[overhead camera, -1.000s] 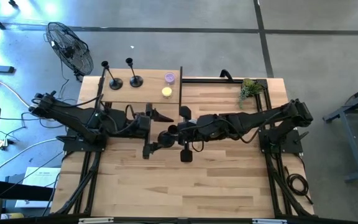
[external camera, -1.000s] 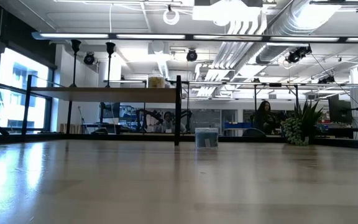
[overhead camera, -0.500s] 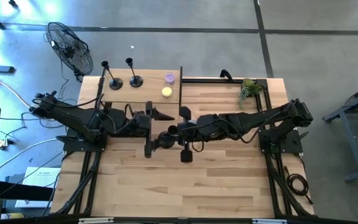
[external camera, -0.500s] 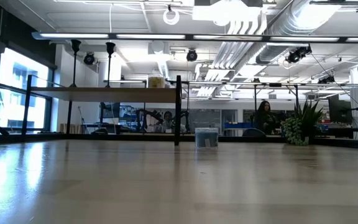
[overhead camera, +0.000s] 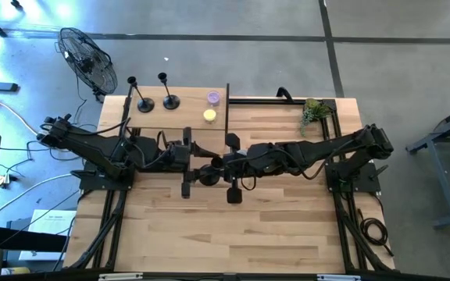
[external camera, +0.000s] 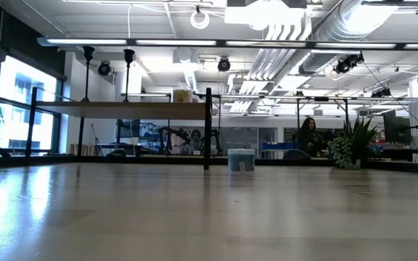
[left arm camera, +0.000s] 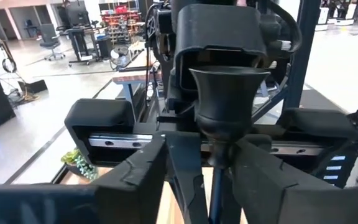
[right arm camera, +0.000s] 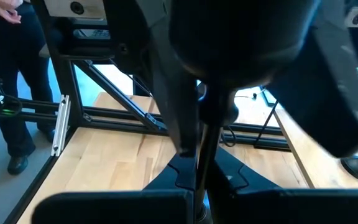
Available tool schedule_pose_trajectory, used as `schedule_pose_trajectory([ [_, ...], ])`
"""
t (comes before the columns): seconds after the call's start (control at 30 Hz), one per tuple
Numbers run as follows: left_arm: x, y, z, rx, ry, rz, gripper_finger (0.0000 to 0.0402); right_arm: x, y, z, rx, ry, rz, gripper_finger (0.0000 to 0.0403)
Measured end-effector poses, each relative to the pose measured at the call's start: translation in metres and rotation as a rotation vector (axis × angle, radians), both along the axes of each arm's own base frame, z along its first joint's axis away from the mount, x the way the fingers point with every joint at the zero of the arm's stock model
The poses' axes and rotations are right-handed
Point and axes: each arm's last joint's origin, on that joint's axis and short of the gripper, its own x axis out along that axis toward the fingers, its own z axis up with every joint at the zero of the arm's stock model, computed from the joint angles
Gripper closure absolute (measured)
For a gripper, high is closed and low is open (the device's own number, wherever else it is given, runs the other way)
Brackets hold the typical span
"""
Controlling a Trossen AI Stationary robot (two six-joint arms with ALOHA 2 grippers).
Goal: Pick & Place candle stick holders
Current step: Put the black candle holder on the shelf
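Three candle stick holders: two (overhead camera: 156, 92) shelved; third (left arm camera: 224, 106) mid-table, pinched by right gripper (overhead camera: 219, 166), left gripper (left arm camera: 216, 168) apparently closing round its stem. Risk: early release drops it.

The left gripper (overhead camera: 196, 148) is narrower now: its fingers (left arm camera: 143, 168), spread wide a moment ago, are drawn in around the thin stem of the candle stick holder (left arm camera: 224, 106) that the right gripper (overhead camera: 219, 162) holds out at mid-bench. The left arm sits slightly further right than before.
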Motion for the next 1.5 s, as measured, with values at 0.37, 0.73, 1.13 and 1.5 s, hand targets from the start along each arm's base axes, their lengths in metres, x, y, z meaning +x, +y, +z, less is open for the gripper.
schedule_pose_trajectory([
  [0.37,0.007,0.003,-0.004,0.039,0.015,-0.007,0.0363,0.0,-0.001,-0.001,0.001,0.005,-0.009,0.0398],
  [0.73,0.008,0.005,-0.003,0.059,0.007,0.004,0.0373,0.0,-0.001,-0.002,0.013,0.017,-0.03,0.038],
  [1.13,0.002,0.007,0.001,0.078,-0.005,0.021,0.0374,-0.002,-0.001,-0.001,0.027,0.019,-0.051,0.027],
  [1.5,-0.003,0.009,0.004,0.076,-0.006,0.042,0.0374,-0.025,-0.01,0.013,-0.029,0.06,-0.192,0.0138],
])
